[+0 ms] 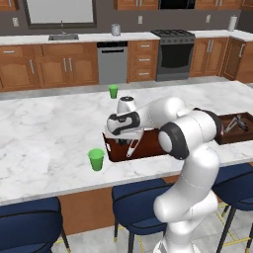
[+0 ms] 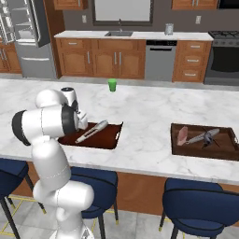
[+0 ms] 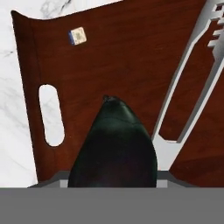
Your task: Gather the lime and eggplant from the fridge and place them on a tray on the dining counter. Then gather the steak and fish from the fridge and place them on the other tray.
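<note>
In the hand view the eggplant, a dark purple-black lump, sits right at my gripper and hides the fingertips, so the gripper is shut on the eggplant. It hangs just over the floor of the tray, near the slot handle. From the base, my gripper reaches down into this tray on the dining counter. The other tray lies further right, holding a pink flat piece and a grey slender thing. The fridge stands at the far left. The lime is out of view.
A silver slotted utensil lies in the near tray beside the eggplant, with a small white tag further in. Two green cups stand on the marble. Blue stools line the counter's near side.
</note>
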